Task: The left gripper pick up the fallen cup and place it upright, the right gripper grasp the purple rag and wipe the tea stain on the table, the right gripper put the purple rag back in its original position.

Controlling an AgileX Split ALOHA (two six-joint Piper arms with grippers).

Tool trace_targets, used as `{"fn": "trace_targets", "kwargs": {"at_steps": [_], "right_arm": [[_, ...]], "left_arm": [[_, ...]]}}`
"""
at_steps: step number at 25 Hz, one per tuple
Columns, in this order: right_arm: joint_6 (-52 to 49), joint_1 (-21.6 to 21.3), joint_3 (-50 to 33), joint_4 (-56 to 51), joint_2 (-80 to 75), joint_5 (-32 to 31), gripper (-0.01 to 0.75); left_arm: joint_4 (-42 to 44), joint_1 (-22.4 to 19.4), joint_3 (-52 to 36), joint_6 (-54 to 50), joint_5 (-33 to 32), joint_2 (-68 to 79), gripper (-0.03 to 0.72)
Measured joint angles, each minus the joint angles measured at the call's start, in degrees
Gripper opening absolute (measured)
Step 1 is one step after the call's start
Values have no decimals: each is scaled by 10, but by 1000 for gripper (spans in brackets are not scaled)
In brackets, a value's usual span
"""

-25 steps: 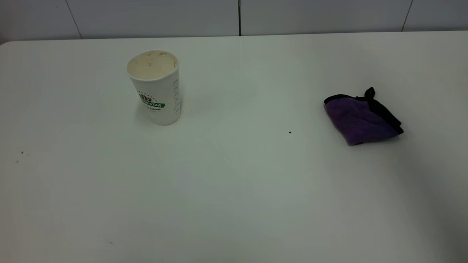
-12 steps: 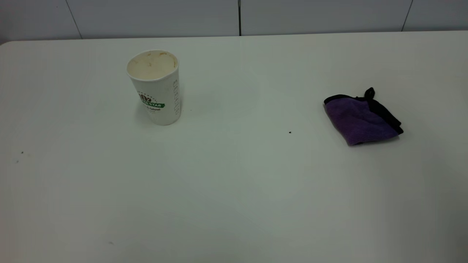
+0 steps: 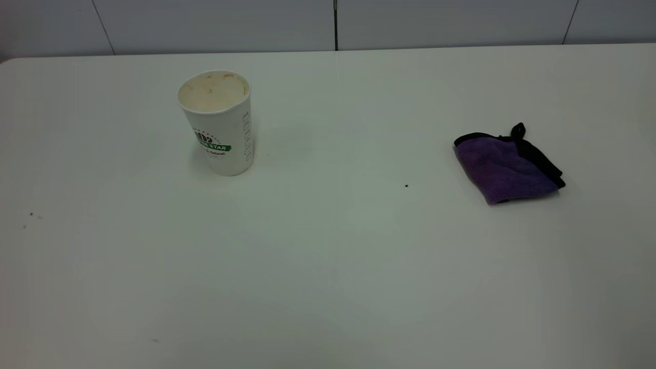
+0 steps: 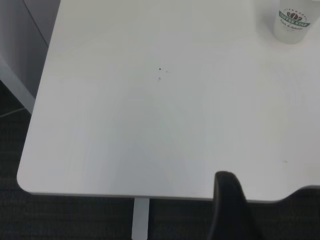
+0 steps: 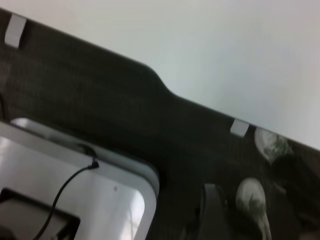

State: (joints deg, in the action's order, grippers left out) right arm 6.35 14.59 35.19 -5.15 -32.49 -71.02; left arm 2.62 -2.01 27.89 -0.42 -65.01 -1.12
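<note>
Soft, even light falls on the white bench (image 3: pixel 328 246) in the exterior view, brightest through the middle and dimming to grey toward the near right corner, with no hard glare. The cup (image 3: pixel 219 123) throws only a faint, diffuse shadow at its base, and the purple rag (image 3: pixel 505 166) a thin dark one along its near edge. The left wrist view is mildly soft, while the right wrist view is dim and slightly blurred, its dark floor (image 5: pixel 100 100) distinct against the pale bench edge.
</note>
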Motion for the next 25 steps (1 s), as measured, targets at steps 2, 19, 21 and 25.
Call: {"fn": "trace_targets", "kwargs": {"at_steps": [2, 19, 21, 25], "right_arm": [[-8, 0, -18, 0, 49, 0, 561], [-24, 0, -77, 20, 221, 69, 561], [-24, 0, -77, 20, 222, 69, 561], [-24, 0, -77, 20, 222, 69, 561]], "left_arm": [[0, 0, 0, 0, 0, 0, 462], [0, 0, 0, 1, 0, 0, 462], [0, 0, 0, 4, 0, 0, 462], [0, 0, 0, 1, 0, 0, 462]]}}
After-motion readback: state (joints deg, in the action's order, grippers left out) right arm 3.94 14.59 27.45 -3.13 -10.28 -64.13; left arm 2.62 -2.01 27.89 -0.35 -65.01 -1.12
